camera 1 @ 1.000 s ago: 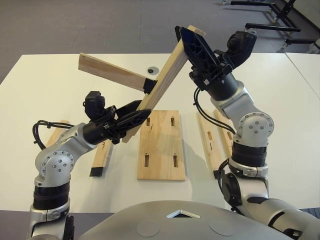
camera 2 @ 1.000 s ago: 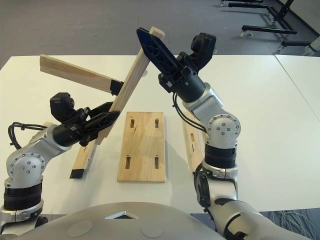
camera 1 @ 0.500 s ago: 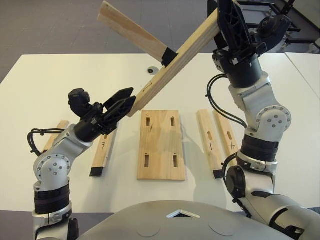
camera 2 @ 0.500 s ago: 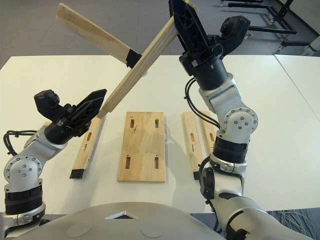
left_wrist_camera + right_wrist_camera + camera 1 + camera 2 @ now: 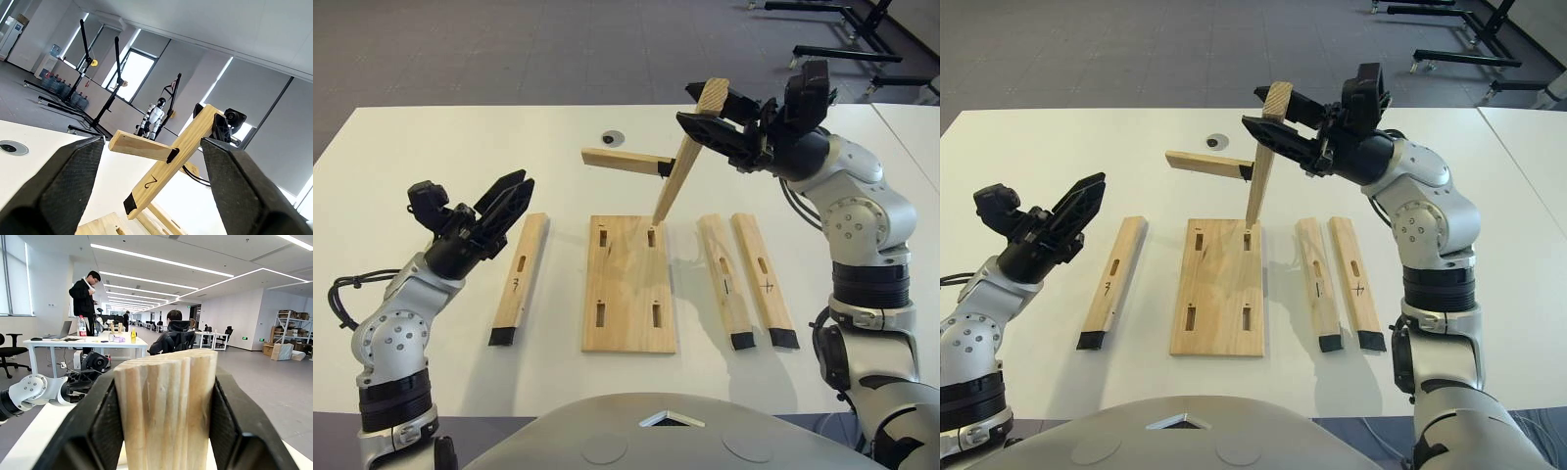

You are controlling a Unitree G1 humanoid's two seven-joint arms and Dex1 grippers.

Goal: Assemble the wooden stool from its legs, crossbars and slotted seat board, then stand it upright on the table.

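The slotted seat board [image 5: 628, 284] lies flat mid-table. My right gripper [image 5: 692, 105] is shut on the top end of a wooden leg [image 5: 680, 171], which stands steeply tilted. A crossbar [image 5: 619, 162] sticks out of the leg sideways toward my left. The leg's lower end is above the board's far right slot; it is not seated. In the right wrist view the leg's end [image 5: 164, 411] fills the gap between the jaws. My left gripper [image 5: 514, 191] is open and holds nothing, above the table by a loose leg [image 5: 520, 277].
Two more loose legs [image 5: 722, 279] [image 5: 764, 279] lie side by side right of the board. A round grommet [image 5: 610, 138] sits in the tabletop behind the crossbar. A second table [image 5: 920, 127] adjoins on the right.
My left gripper let go of the leg's lower end and drew back to the left. My right arm swung the leg and crossbar up, then down toward the board's far right slot.
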